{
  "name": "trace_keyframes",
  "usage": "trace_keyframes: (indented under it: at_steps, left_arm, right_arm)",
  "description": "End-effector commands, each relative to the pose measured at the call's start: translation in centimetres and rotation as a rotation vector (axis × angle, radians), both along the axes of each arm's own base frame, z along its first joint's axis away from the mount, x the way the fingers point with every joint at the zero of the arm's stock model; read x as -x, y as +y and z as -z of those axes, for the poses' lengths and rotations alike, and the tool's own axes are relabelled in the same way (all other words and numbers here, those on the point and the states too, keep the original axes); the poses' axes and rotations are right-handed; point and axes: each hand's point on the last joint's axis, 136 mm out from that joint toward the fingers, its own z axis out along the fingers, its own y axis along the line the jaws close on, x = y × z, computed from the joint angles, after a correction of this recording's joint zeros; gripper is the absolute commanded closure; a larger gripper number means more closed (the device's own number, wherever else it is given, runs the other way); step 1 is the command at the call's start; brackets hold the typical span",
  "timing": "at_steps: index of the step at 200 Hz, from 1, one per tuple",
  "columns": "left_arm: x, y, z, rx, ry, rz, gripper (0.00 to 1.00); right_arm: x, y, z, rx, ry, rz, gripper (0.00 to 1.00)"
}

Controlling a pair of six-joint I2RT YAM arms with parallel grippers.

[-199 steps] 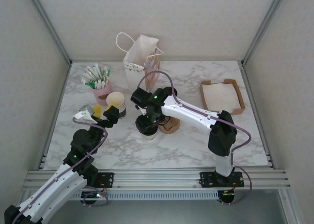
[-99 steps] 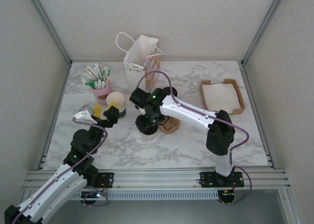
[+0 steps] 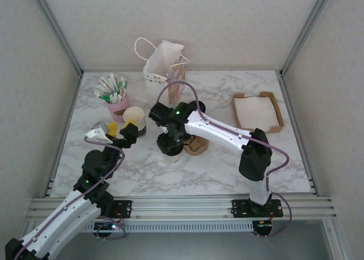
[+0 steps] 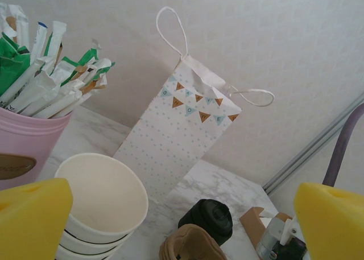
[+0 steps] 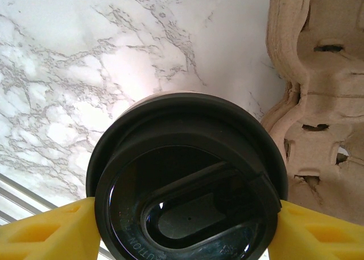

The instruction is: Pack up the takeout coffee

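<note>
The takeout coffee (image 5: 187,180) fills the right wrist view from above, its round black lid wedged between two yellow fingers (image 5: 48,231) that press on both sides. My right gripper (image 5: 185,231) is shut on it. From the top camera the same gripper (image 3: 169,143) sits over the cup (image 3: 173,155) at the table's middle left, with a little white paper showing beneath. My left gripper (image 3: 116,132) hovers open beside the stack of cream cups (image 3: 135,119); in its own view the gripper (image 4: 182,226) holds nothing.
A dotted paper bag (image 3: 162,66) stands at the back. A pink holder of straws (image 3: 116,98) is at the left. A brown pulp carrier (image 3: 197,146) lies right of the coffee. A short black cylinder (image 4: 209,217) stands behind the carrier. A cardboard tray (image 3: 257,113) sits at the right.
The right gripper and the coffee in it have stayed in place. The left arm has stayed still.
</note>
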Motion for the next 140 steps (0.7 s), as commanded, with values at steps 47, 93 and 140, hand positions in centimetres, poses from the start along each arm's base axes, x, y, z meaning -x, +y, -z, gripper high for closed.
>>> trace_keyframes:
  at_steps: [47,93,140]
  left_arm:
    - [0.0,0.4,0.3,-0.012,-0.002,-0.018,0.0]
    - [0.0,0.4,0.3,-0.011,-0.003,-0.018,0.0]
    - [0.0,0.4,0.3,-0.011,-0.003,-0.018,0.0]
  right_arm:
    - [0.4,0.1,1.2,0.03,0.019,-0.003,0.3]
    - [0.6,0.2,1.7,0.029,0.034,-0.003,0.3]
    - [0.8,0.2,1.8,0.027,0.045,-0.003,0.3]
